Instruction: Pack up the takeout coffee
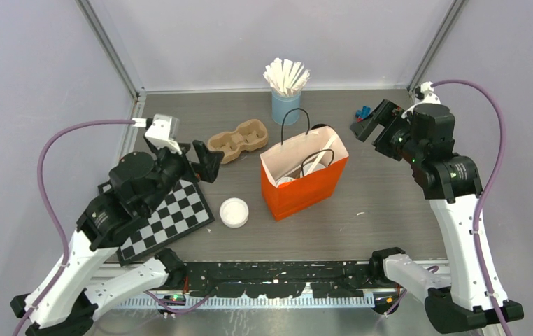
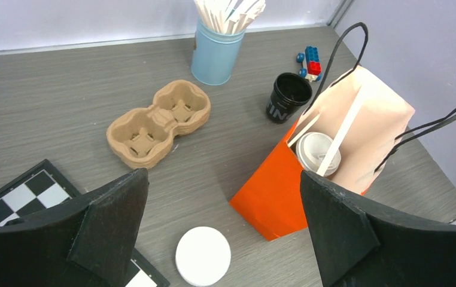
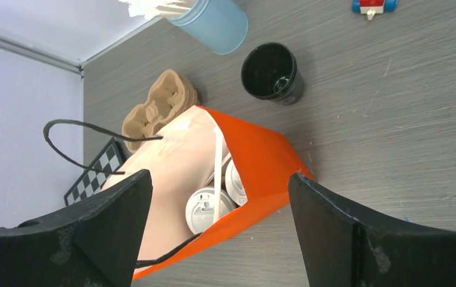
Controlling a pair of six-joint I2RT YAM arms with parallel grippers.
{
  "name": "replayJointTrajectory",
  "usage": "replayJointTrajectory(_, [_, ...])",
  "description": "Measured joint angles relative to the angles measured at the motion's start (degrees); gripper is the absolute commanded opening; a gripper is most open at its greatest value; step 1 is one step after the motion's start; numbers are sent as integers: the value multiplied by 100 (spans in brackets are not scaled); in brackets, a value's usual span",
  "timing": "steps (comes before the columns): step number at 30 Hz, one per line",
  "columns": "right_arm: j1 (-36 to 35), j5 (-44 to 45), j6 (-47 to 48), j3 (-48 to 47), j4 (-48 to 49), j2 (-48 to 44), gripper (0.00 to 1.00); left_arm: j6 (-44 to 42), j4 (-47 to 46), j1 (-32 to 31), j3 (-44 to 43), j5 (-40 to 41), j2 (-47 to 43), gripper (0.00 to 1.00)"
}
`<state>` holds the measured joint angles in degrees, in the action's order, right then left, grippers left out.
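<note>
Left hand (image 2: pixel 221 173): I see both fingers spread wide with nothing between them, held above the surface (image 2: pixel 64 78). Nearest to it, a loose white lid (image 2: pixel 203 256) lies flat on the surface just beside the corner of the checkerboard (image 2: pixel 28 197). Beyond that stands the orange bag (image 2: pixel 270 197), upright with its mouth open. The pulp cup carrier (image 2: pixel 158 122) lies empty ahead of the hand.

Right hand (image 3: pixel 218 174): its fingers are likewise spread and hold nothing, and it hangs to the right of the bag. Its view looks straight into the bag, where two lidded cups (image 3: pixel 204 209) sit side by side with a white stirrer (image 3: pixel 218 161) leaning between them. Past the bag, near it but apart from it, an open black cup (image 3: pixel 271 73) stands upright on the surface without a lid. Further out are the light-blue cup of stirrers (image 3: pixel 213 21) and a small toy of coloured bricks (image 3: pixel 372 5).

Step in hand, as I judge it: two coffees are packed and the third is not yet closed or bagged. In the top view the bag hides this cup.

The next move calls for the left hand to descend on the loose lid and pinch its rim. The lid lies flat and thin, so the fingers must meet it low and level. The lid must then be carried over the bag, seated squarely on the cup and pressed down, and the cup lowered into the room left in the bag.
</note>
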<state>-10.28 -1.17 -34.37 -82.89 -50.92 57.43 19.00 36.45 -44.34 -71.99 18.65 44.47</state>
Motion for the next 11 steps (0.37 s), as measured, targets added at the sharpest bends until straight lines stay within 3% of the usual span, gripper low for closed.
replayJointTrajectory(11, [0, -94, 291, 138, 463, -164, 88, 0, 162, 0, 264, 286, -343, 100])
